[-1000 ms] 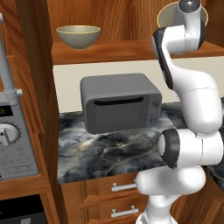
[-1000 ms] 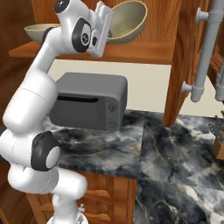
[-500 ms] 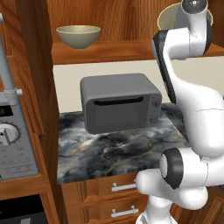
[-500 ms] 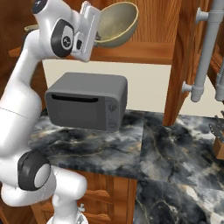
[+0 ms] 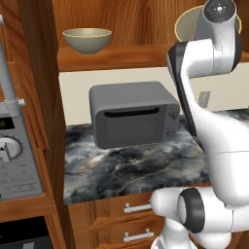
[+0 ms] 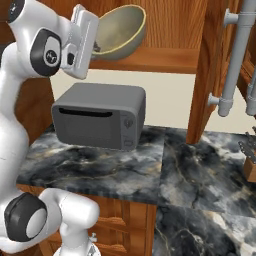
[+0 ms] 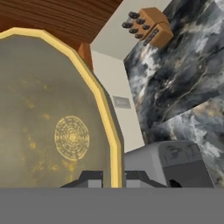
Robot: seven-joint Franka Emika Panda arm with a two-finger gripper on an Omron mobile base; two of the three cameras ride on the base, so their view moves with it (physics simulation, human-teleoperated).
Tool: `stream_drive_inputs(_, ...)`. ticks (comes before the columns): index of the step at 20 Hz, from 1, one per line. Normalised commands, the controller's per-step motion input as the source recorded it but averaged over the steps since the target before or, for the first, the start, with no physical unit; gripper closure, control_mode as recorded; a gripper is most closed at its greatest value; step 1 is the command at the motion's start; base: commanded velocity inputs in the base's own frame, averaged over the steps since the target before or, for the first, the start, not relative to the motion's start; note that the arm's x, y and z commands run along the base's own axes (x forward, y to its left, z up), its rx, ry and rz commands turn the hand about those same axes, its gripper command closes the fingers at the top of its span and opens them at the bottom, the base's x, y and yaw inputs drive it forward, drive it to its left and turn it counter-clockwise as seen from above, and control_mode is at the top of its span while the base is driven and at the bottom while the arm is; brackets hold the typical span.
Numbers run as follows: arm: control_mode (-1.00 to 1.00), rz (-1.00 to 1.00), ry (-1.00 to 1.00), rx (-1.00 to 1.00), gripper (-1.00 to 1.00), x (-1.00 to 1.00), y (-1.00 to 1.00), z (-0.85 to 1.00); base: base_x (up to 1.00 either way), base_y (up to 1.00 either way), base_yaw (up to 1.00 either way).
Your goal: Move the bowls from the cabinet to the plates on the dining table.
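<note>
At right end of cabinet shelf (image 5: 126,53), just off its front edge: my fingers (image 7: 111,178) pinching rim of bowl (image 6: 119,32), one inside, one outside. Bowl tipped on its side, clear of wood. Second bowl (image 5: 87,40) upright at shelf's left end. Judgement: keep pinch firm, level bowl gently, back straight out above toaster oven (image 6: 100,115), no swinging.

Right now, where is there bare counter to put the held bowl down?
Bare stone in front of the toaster oven, and right of it toward the wooden post. The knife block crowds the far right edge.
</note>
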Motion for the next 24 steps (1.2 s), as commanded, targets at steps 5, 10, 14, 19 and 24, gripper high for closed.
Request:
stream_drive_inputs(5,-1.0,-0.01,0.0,0.0,1.0,-0.51,0.18,0.0,0.0,0.0,0.0)
stream_drive_inputs(10,-1.0,0.01,0.0,0.06,1.0,-0.54,0.03,0.01,0.0,0.0,0.0)
stream_drive_inputs(14,-1.0,0.07,0.0,0.07,1.0,-0.47,0.06,0.0,0.0,0.0,0.0)
stream_drive_inputs(19,-1.0,0.09,0.0,0.06,1.0,-0.4,0.12,0.0,0.0,0.0,0.0)
stream_drive_inputs(24,-1.0,0.1,0.0,0.04,1.0,-0.3,0.08,0.0,0.0,0.0,0.0)
